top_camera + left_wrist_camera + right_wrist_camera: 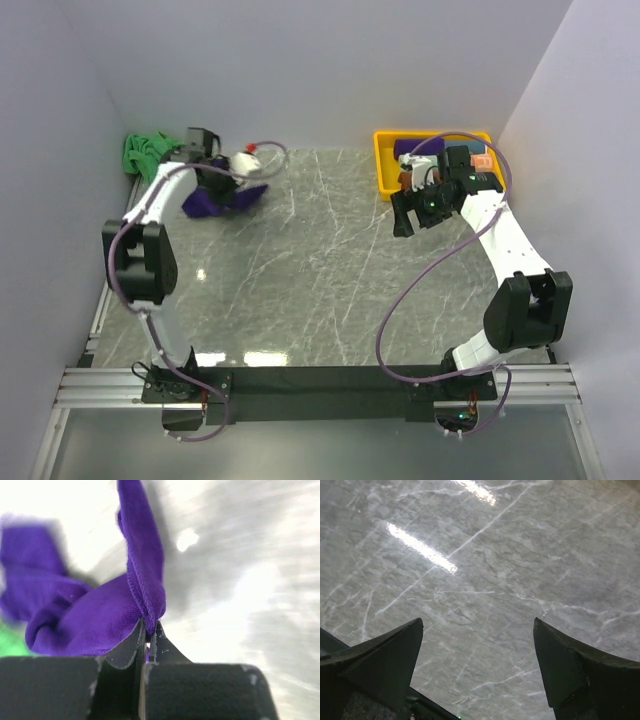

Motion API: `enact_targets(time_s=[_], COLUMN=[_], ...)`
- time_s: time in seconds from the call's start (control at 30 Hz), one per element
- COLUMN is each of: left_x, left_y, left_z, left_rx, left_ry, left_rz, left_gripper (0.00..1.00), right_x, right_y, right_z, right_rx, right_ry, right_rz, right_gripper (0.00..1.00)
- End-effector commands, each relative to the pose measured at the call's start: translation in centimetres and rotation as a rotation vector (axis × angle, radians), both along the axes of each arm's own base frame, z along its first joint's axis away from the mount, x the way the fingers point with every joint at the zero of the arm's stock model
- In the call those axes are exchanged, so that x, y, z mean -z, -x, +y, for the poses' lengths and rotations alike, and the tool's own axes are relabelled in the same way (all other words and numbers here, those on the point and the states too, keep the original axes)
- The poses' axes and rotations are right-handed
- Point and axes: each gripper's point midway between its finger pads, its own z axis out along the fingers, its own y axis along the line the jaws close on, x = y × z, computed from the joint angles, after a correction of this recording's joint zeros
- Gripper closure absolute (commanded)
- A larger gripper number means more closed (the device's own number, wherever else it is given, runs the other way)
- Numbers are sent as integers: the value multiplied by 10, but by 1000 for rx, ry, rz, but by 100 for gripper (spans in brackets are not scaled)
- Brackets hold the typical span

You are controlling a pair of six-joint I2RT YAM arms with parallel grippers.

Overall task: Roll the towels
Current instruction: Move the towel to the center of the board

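From above, the purple towel (225, 198) is seen well left of the yellow tray (383, 160), the green towel (145, 152) farther left; the left arm (150, 215) is stretched out, the right arm (505, 240) bent by the tray. At the left wrist, the left pincer (148, 627) is clamped on a purple fold; laying it flat on the desk (320, 280) is judged next. At the right wrist, the right pincer (477, 625) is held apart.
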Motion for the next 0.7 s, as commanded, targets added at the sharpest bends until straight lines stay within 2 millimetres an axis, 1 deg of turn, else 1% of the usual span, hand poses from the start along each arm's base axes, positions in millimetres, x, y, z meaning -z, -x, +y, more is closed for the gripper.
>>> enact_targets(time_s=[0.0, 0.03, 0.07, 0.13, 0.17, 0.2, 0.23, 0.27, 0.3, 0.33, 0.43, 0.47, 0.5, 0.53, 0.57, 0.63, 0.67], left_x=[3, 4, 6, 6, 4, 2, -8, -11, -17, -28, -42, -46, -46, -45, -43, -38, -32], left_y=[100, 112, 131, 149, 165, 172, 178, 186, 189, 186, 170, 159, 152, 147, 132, 120, 107], left_z=[-87, -105, -134, -167, -194, -207, -221, -233, -238, -242, -228, -210, -200, -189, -165, -141, -116], left_rx=[225, 256, 295, 337, 370, 389, 392, 414, 415, 416, 356, 306, 277, 245, 167, 74, -33], left_ry=[156, 187, 205, 241, 264, 280, 316, 326, 342, 365, 385, 387, 392, 400, 410, 429, 460], left_rz=[242, 263, 287, 312, 333, 347, 365, 377, 389, 380, 334, 304, 289, 285, 282, 308, 332], left_gripper=[99, 99, 99, 94, 93, 83, 74, 68, 58, 41, 37, 37, 37, 38, 39, 42, 43], right_x=[-16, -14, -9, -6, -3, -2, 1, 1, 1, 2, 7, 9, 14, 17, 22, 26, 27], right_y=[-5, -5, -6, -6, -7, -7, -6, -7, -6, -5, 0, 2, 4, 5, 8, 10, 13], right_z=[10, 12, 13, 17, 17, 18, 19, 20, 20, 21, 24, 26, 28, 29, 35, 42, 54], right_rx=[-19, -21, -16, -17, -10, -9, -6, -5, -3, 1, 0, -1, -1, -3, -22, -44, -82], right_ry=[-65, -72, -80, -99, -106, -109, -117, -121, -123, -130, -144, -152, -155, -156, -148, -128, -115], right_rz=[-44, -39, -20, -2, 10, 16, 34, 38, 47, 58, 81, 91, 101, 107, 115, 111, 102], right_gripper=[4, 4, 5, 7, 8, 9, 12, 13, 14, 18, 25, 28, 30, 32, 34, 37, 39])
